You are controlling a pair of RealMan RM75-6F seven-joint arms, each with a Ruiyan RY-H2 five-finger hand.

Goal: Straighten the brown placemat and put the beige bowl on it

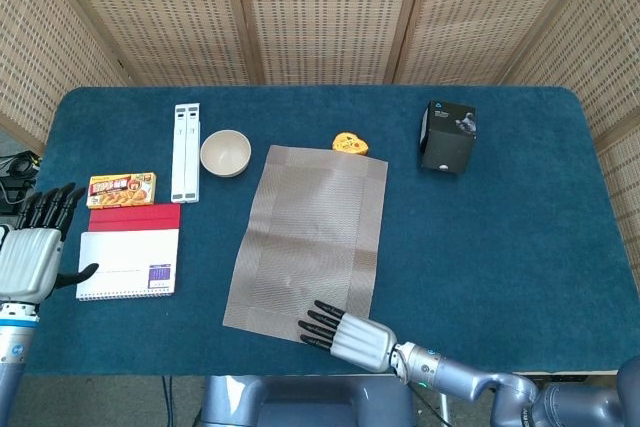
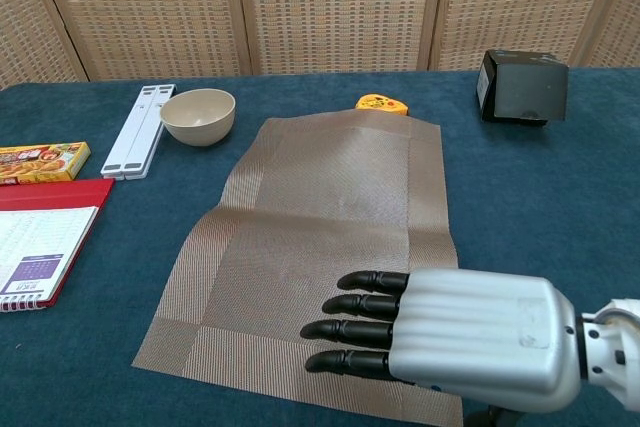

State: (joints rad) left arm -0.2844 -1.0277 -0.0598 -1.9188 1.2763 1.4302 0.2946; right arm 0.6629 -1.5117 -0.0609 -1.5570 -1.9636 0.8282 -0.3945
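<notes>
The brown placemat (image 1: pixel 310 242) (image 2: pixel 320 247) lies skewed on the blue table, its far edge draped over a small yellow object. The beige bowl (image 1: pixel 225 153) (image 2: pixel 197 115) stands off the mat, past its far left corner. My right hand (image 1: pixel 345 335) (image 2: pixel 450 339) hovers flat over the mat's near right corner with its fingers straight, pointing left and holding nothing. Whether it touches the mat I cannot tell. My left hand (image 1: pixel 35 245) is open at the table's left edge beside the notebook, seen only in the head view.
A yellow object (image 1: pixel 348 143) (image 2: pixel 382 103) peeks from under the mat's far edge. A black box (image 1: pixel 446 135) (image 2: pixel 522 85) stands far right. A white strip (image 1: pixel 186 152) (image 2: pixel 138 129), a snack box (image 1: pixel 121 189) (image 2: pixel 38 161) and a red notebook (image 1: pixel 130 263) (image 2: pixel 35 242) lie at the left.
</notes>
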